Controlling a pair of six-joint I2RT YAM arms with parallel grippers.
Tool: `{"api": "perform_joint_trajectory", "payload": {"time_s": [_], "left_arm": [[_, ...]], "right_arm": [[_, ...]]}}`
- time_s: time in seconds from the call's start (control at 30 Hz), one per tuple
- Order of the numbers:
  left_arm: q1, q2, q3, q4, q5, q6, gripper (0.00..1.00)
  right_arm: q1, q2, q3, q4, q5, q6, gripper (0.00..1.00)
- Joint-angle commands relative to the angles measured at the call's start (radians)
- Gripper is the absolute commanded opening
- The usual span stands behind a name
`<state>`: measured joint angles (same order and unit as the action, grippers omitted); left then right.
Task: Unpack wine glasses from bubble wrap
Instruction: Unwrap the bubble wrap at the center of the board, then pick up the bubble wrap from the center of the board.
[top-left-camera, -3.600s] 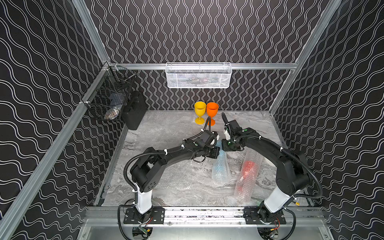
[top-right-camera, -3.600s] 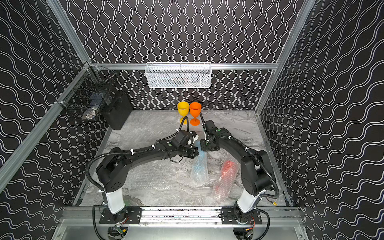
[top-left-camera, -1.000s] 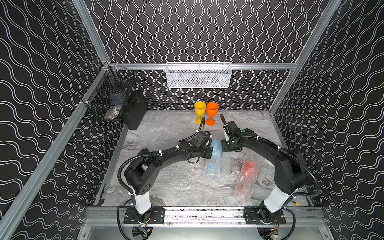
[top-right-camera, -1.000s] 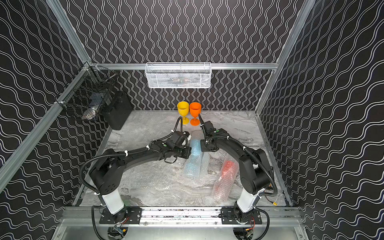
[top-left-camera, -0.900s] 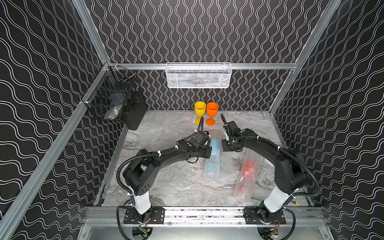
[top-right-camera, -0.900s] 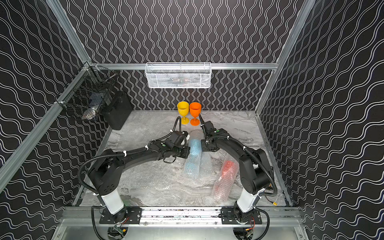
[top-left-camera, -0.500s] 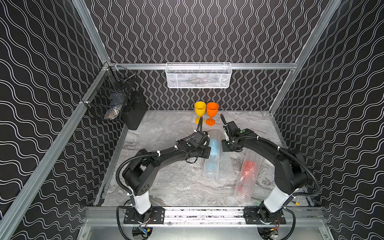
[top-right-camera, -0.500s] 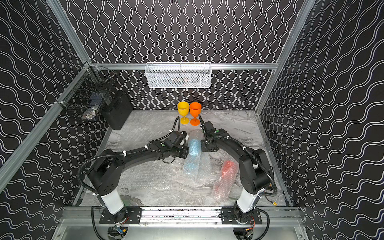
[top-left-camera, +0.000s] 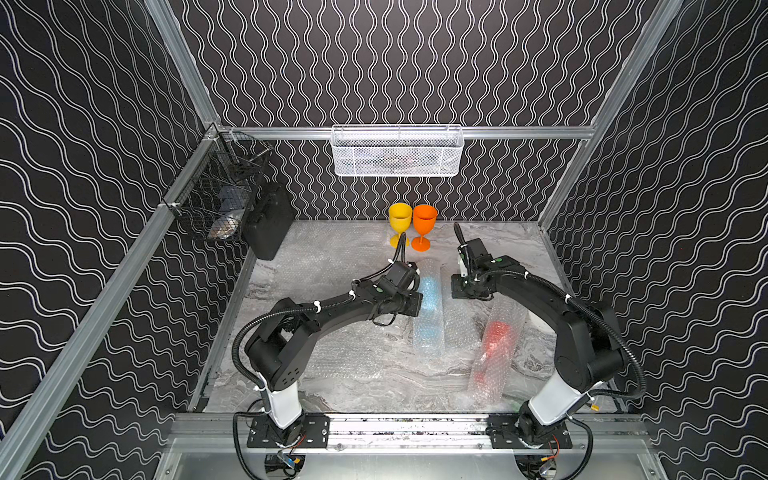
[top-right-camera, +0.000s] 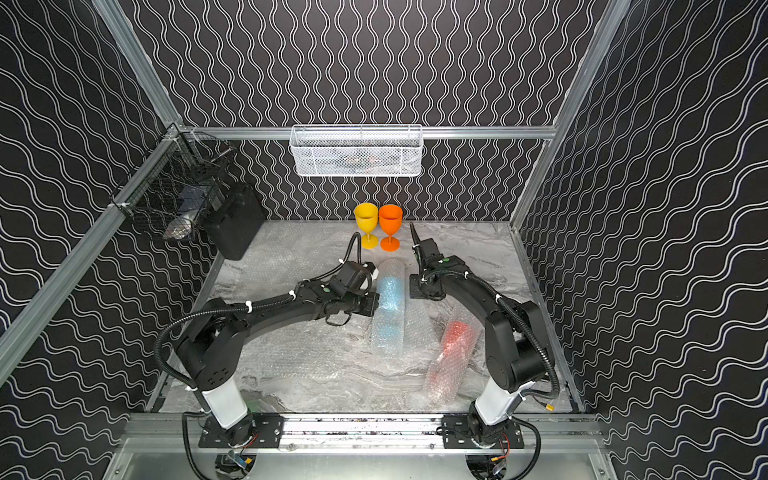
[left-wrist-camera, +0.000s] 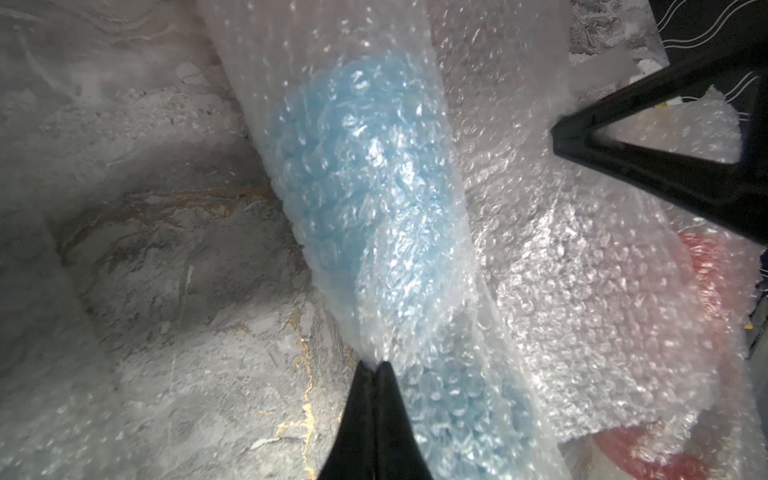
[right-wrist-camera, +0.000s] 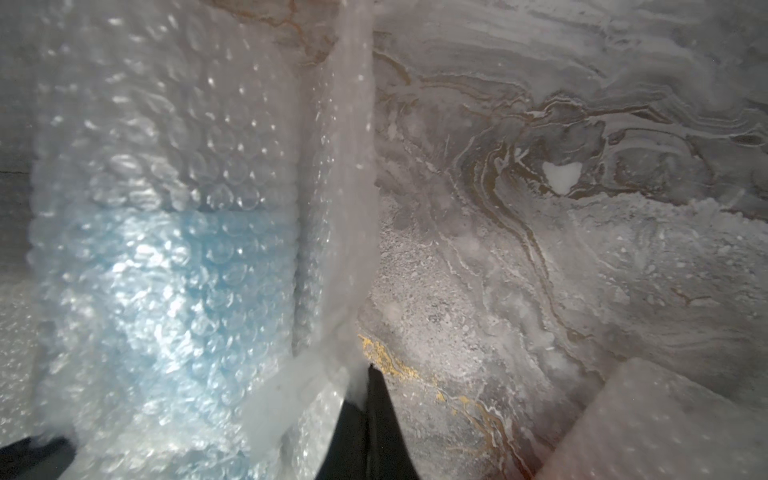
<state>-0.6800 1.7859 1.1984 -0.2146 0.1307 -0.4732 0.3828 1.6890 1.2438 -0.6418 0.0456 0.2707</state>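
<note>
1. The left pincer (left-wrist-camera: 374, 368) is seen clenched, its tips pinched on one edge of the bubble wrap (left-wrist-camera: 490, 232).
2. The right pincer (right-wrist-camera: 365, 374) is likewise clenched, with a loose flap of the same bubble wrap gripped at the opposite side of the roll.
3. The light blue glass (left-wrist-camera: 365, 187) is enclosed in this roll and shows only as colour through the bubbles. In both top views the roll is laid on the worktop (top-left-camera: 523, 241) between the two pincers.
4. A second roll (top-left-camera: 496, 336), with the red glass (top-right-camera: 455, 336) showing through it, is laid just beside the first, on the right arm's side and nearer the front rail.
5. A flat sheet (top-left-camera: 353, 353) of wrap is spread on the worktop in front of the left arm.
6. The yellow glass (top-left-camera: 400, 216) and the orange glass (top-left-camera: 424, 218) are stood upright and unwrapped, side by side at the back of the worktop.
7. A white basket (top-left-camera: 397, 151) is hung on the rear rail. A black wire basket (top-left-camera: 216, 199) and a black case (top-left-camera: 270, 224) are placed in the back left corner.
</note>
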Motion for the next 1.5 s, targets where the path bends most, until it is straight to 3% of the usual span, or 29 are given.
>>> {"api": "perform_joint_trajectory", "payload": {"time_s": [0.0, 0.53, 0.63, 0.9, 1.07, 1.27, 1.47], "left_arm": [[0.002, -0.004, 0.008, 0.000, -0.016, 0.003, 0.06], [0.003, -0.034, 0.002, -0.017, -0.076, 0.012, 0.25], [0.003, -0.045, -0.011, 0.018, -0.049, 0.014, 0.33], [0.002, -0.027, -0.013, 0.046, 0.019, 0.016, 0.40], [-0.008, -0.009, 0.017, 0.041, 0.072, 0.043, 0.55], [-0.057, 0.031, 0.096, -0.068, -0.043, 0.085, 0.67], [-0.093, 0.080, 0.166, -0.170, -0.175, 0.113, 0.68]], "right_arm": [[-0.002, -0.018, -0.006, 0.017, -0.009, 0.016, 0.03], [-0.022, -0.068, -0.022, 0.033, -0.012, 0.028, 0.03], [-0.021, -0.071, -0.023, 0.036, -0.020, 0.031, 0.03], [-0.023, -0.088, -0.022, 0.036, -0.050, 0.041, 0.03], [-0.021, -0.100, -0.024, 0.035, -0.050, 0.043, 0.03], [-0.022, -0.100, -0.023, 0.039, -0.053, 0.043, 0.03], [-0.023, -0.100, -0.019, 0.039, -0.050, 0.042, 0.03]]}}
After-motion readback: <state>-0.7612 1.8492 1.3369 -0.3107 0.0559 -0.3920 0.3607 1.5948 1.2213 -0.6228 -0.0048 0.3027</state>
